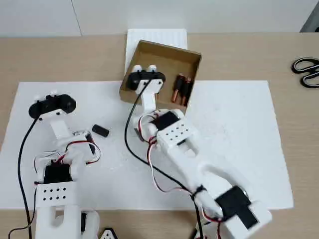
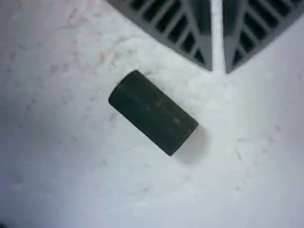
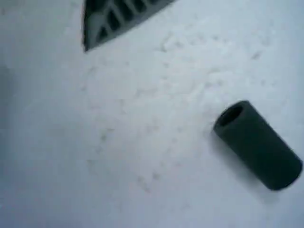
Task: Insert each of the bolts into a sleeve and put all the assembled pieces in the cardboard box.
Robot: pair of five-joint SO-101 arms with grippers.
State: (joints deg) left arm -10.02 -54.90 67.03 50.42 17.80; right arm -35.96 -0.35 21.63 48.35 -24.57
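The sleeve [image 2: 153,113] lies on its side on the white sheet [image 1: 234,149], outside the cardboard box [image 1: 172,48] and off the box's near left corner. Assembled pieces [image 1: 180,88] lie inside the box. The left hand [image 2: 217,61] hangs just beside the sleeve, its fingers almost together and holding nothing. I cannot tell whether the right hand [image 3: 118,19] is open.

The step in hand is probably picking up this sleeve. The left hand should open wide and turn so that it grips across the round body rather than the ends. It should then close gently, because the sleeve will likely roll.
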